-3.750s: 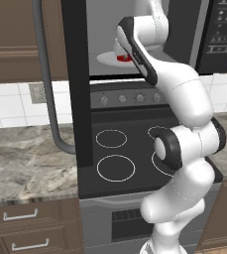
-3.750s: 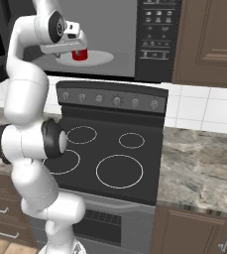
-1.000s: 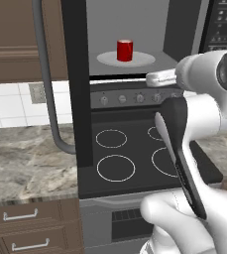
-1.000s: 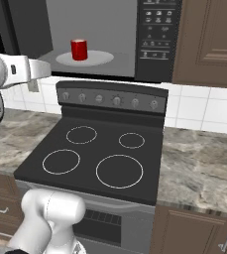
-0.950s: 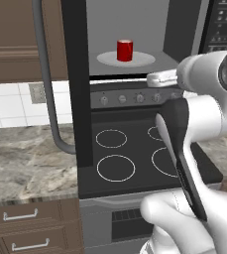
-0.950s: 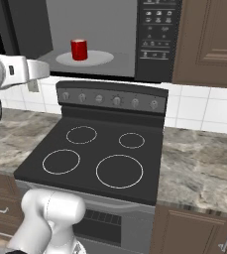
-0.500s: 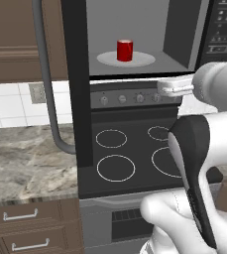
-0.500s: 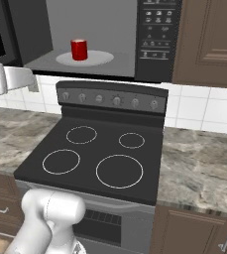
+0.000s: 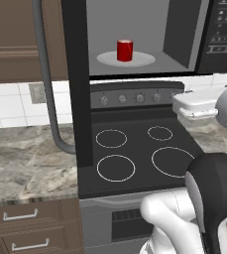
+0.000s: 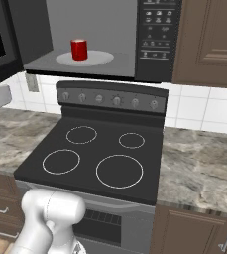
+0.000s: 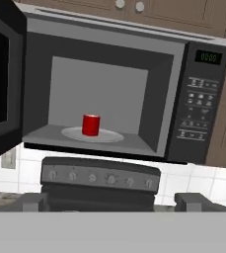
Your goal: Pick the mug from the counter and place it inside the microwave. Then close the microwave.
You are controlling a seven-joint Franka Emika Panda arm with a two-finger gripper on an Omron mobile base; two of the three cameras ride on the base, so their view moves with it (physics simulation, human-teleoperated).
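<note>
So the mug (image 11: 91, 124) is sitting upright on the white turntable plate (image 11: 112, 135) inside the microwave (image 11: 203, 99), whose door (image 11: 1, 81) hangs wide open. The fingers (image 11: 34, 201) are spread apart with nothing in them. They're well back from the mug and lower, out in the air in front of the stove.

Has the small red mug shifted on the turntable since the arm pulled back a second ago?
No. The small red cylindrical mug sits at the same spot on the white round turntable plate inside the black-framed microwave.

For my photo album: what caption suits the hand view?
Small red cylindrical mug on the white round turntable plate inside the open black-framed microwave.
</note>
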